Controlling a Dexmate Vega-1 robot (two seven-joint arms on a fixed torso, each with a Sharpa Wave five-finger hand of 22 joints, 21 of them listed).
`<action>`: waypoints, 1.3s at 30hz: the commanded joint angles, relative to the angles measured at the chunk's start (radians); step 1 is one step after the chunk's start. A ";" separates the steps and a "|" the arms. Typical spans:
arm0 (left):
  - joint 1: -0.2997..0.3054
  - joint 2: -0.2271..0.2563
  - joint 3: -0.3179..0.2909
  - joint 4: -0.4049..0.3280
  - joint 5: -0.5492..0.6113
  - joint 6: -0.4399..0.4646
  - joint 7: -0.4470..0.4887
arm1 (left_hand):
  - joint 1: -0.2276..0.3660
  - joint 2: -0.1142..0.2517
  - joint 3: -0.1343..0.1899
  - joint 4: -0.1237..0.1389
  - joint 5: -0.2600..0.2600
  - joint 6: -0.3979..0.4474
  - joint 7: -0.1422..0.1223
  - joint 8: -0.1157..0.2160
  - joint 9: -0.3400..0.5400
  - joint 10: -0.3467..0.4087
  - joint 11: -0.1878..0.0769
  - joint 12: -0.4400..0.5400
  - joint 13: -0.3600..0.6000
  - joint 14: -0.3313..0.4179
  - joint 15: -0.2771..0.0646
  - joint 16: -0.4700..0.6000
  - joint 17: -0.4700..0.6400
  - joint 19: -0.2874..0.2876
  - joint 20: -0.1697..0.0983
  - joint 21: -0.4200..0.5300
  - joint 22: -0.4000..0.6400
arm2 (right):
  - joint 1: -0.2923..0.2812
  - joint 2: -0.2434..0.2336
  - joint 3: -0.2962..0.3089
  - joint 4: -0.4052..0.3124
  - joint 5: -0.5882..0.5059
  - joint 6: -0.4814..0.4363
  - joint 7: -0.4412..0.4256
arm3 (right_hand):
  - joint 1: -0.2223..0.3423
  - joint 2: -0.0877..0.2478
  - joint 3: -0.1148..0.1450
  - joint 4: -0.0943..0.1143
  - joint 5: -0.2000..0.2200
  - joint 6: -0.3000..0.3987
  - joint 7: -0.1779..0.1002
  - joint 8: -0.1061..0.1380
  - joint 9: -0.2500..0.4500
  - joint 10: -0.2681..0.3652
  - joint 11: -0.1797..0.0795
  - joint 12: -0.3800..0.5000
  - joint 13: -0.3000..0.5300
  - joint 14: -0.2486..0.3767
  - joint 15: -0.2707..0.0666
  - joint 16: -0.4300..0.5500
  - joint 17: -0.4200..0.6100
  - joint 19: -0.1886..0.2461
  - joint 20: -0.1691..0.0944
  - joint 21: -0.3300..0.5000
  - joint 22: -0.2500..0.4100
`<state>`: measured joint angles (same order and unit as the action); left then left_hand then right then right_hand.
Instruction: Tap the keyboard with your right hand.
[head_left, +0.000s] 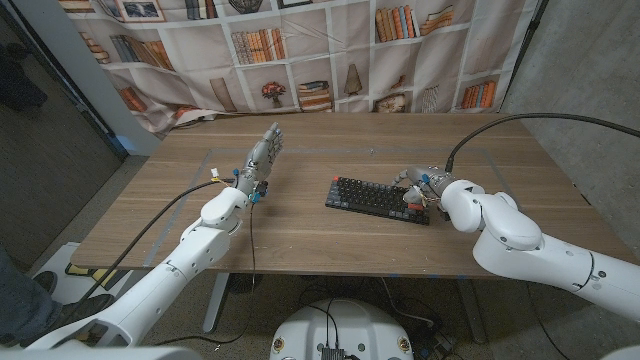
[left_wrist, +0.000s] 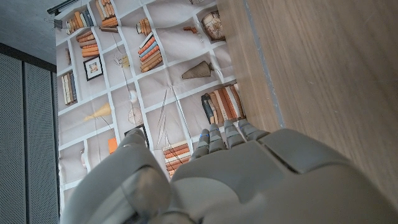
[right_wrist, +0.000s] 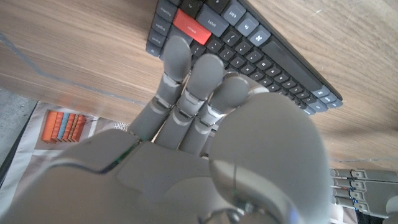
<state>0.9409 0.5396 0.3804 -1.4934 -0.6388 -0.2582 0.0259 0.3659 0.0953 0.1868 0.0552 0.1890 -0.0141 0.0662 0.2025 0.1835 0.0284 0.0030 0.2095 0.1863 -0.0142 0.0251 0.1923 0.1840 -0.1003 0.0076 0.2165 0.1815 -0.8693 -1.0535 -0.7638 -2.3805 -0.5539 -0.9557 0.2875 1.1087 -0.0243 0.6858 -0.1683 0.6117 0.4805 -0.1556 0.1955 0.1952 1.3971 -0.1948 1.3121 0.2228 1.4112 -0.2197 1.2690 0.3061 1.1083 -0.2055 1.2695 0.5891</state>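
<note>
Your right hand (head_left: 418, 186) sits at the right end of the keyboard (head_left: 375, 199), holding nothing, fingers (right_wrist: 186, 74) extended over the keys near the red key (right_wrist: 191, 26); contact can't be confirmed. Dip straight down, light press, then lift. Farther out, left hand (head_left: 262, 158) stands upright, fingers together, empty. Leave it.

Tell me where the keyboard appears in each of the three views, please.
Head view: the keyboard lies right of centre, under the right hand.
Left wrist view: not in it.
Right wrist view: along the top, beyond that hand's fingers.
Shared landmark: the bookshelf backdrop.
</note>
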 joint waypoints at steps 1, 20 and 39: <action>0.018 0.009 -0.013 -0.021 0.002 -0.005 0.020 | 0.005 0.006 0.002 0.001 -0.003 0.009 0.004 -0.002 0.003 0.010 0.003 -0.001 0.003 0.004 0.001 -0.001 0.001 0.001 0.002 -0.001 0.003 | -0.083 -0.014 0.105 -0.027 0.081 0.058 -0.143 | -0.001 0.007 -0.005 0.002 -0.006 0.005 -0.005 -0.001 0.002 0.001 -0.001 0.003 0.005 0.000 -0.002 0.006 0.002 -0.009 -0.013 0.009 -0.005; 0.012 0.042 -0.016 -0.056 0.043 0.021 0.051 | 0.007 0.009 0.003 0.000 -0.004 0.010 0.004 -0.002 0.003 0.011 0.002 -0.002 0.003 0.003 0.001 -0.003 0.001 0.000 0.004 -0.002 0.003 | -0.317 0.018 0.365 0.022 0.325 0.383 -0.501 | -0.009 0.011 -0.017 0.005 -0.028 0.016 -0.016 0.001 0.003 -0.008 0.000 -0.012 -0.001 -0.004 -0.002 -0.010 -0.017 -0.026 -0.012 0.021 -0.023; -0.004 0.050 -0.006 -0.082 0.049 0.064 0.055 | 0.008 0.009 0.003 0.000 -0.004 0.009 0.002 -0.004 0.003 0.010 0.003 -0.004 0.003 0.003 0.001 -0.004 0.001 -0.004 0.004 -0.004 0.003 | -0.427 0.081 0.537 0.130 0.521 0.700 -0.588 | -0.029 0.016 -0.034 0.015 -0.052 0.053 -0.026 0.004 0.004 -0.029 0.000 -0.029 -0.005 -0.009 -0.002 -0.013 -0.020 -0.047 -0.009 0.028 -0.048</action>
<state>0.9489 0.5900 0.3657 -1.5677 -0.6096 -0.2363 0.0644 0.3686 0.0979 0.1868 0.0551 0.1847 -0.0106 0.0697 0.2025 0.1835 0.0351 0.0035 0.2095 0.1863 -0.0144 0.0252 0.1882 0.1836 -0.1004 0.0074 0.2165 0.1815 -1.1578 -1.0352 -0.4221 -2.3560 -0.1232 -0.4088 -0.2474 1.0981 -0.0137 0.6613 -0.1609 0.5690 0.5254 -0.1821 0.1956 0.1981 1.3912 -0.1935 1.3015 0.2256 1.4058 -0.2249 1.2610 0.2878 1.0777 -0.1894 1.2997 0.5516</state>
